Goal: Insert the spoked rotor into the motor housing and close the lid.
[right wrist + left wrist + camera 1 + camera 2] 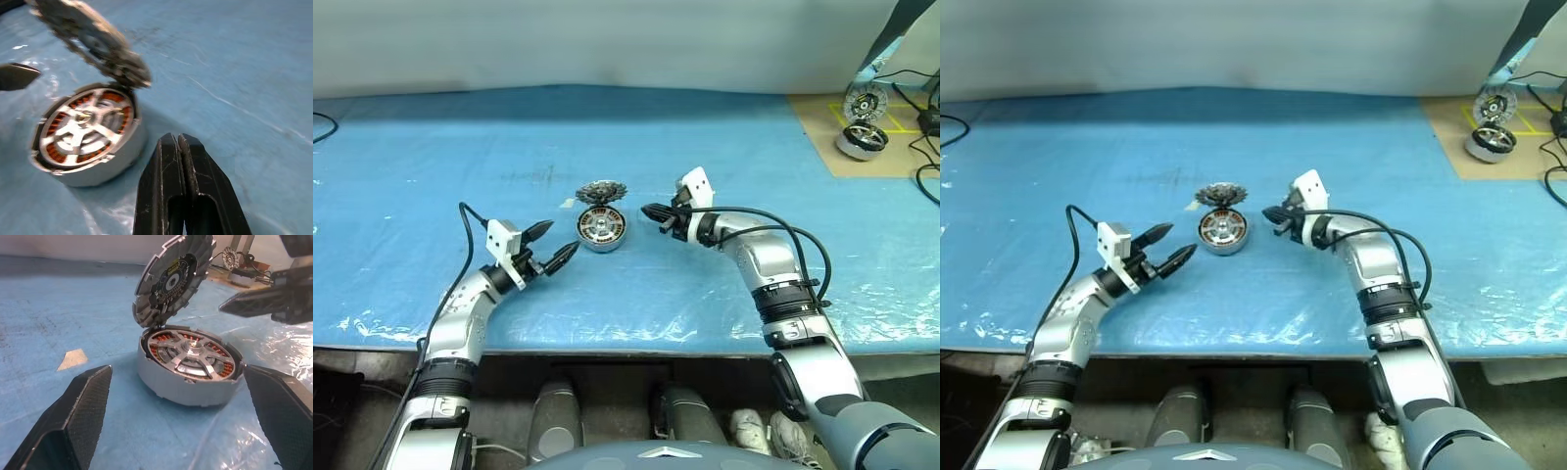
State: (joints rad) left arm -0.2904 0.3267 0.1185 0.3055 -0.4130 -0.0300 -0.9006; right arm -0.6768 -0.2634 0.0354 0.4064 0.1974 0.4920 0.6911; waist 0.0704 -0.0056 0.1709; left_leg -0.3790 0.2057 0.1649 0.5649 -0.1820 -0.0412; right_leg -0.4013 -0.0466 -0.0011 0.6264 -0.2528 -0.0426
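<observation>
A: Rotor step judged done. Spoked rotor seated inside the motor housing, spokes lying over the copper windings, housing resting on the blue-covered bench.

B: And the lid?

A: Propped up on edge at the housing's far rim, tilted back, toothed rim clear of the cup. Not yet closed (so the closing step is the one in hand).

B: Grippers?

A: Left gripper spread wide, empty, just beside the housing on the near left. Right gripper pinched fully closed, holding nothing, pointing at the housing from the right, a little apart from it.

B: Next move calling for what?

A: Probably a push on the raised lid from behind or above, tipping it forward and down until flat on the housing. Closed right fingers suited to nudging. Housing likely to slide on the slick sheet, so bracing from the left side looks wise.

B: Room?

A: Plenty. Open blue sheet all round the housing, bench's front edge well apart, one spare motor far off at the right rear corner among cables.
</observation>
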